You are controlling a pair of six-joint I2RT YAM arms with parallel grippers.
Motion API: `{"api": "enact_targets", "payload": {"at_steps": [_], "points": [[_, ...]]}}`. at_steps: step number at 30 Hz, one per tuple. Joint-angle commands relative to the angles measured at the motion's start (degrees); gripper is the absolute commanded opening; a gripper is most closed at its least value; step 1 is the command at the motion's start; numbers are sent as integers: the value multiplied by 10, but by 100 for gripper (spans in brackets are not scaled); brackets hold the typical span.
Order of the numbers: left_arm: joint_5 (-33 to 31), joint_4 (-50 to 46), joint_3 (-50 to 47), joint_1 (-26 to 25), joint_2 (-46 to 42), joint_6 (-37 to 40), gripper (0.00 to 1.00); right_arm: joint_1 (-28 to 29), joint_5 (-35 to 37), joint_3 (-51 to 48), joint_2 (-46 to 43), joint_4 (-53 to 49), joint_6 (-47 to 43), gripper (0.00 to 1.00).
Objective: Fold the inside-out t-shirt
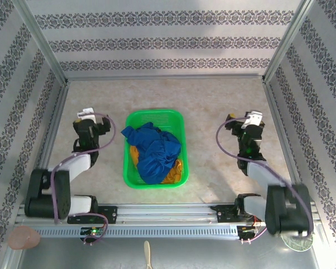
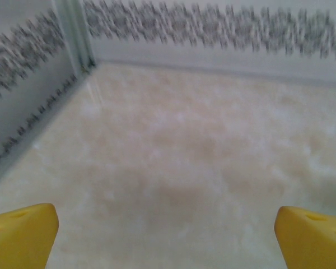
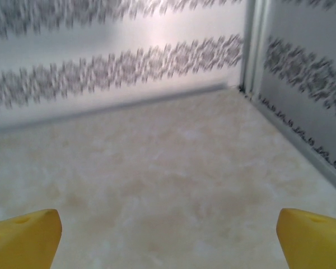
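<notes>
We had the left gripper and right gripper spread wide, empty, the inside-out t-shirt bunched in the green basket between them, seemingly nearer the left

No text is showing anywhere — the dark bands running along the walls, from nine o'clock round to three, are reading as ornament only, not lettering.

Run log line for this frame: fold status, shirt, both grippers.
fold: not started | t-shirt: crumpled in green basket, over mustard garment | left gripper: open, empty, left of basket | right gripper: open, empty, right of basket
</notes>
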Motion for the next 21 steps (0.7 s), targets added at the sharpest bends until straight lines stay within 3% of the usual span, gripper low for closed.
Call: {"api": "enact_targets", "payload": {"at_steps": [1,4,8,12,16,21], "points": [[-15,-280,89,-9,-83,-120,99,-7,28,41,-108,-180,197,98],[81,-427,133,-13,-141,-181,99,-19,-112,59,-188,-210,239,98],[215,-567,150,-46,-200,-205,99,-13,-296,178,-180,-403,245,96],[227,-651,107,-148,-273,-245,100,20,-402,250,-150,-581,253,84],[193,-678,45,-241,-353,-319,100,112,-327,275,-166,-700,232,83],[173,-591,-29,-325,-356,-387,100,207,-204,282,-151,-770,221,83]]}}
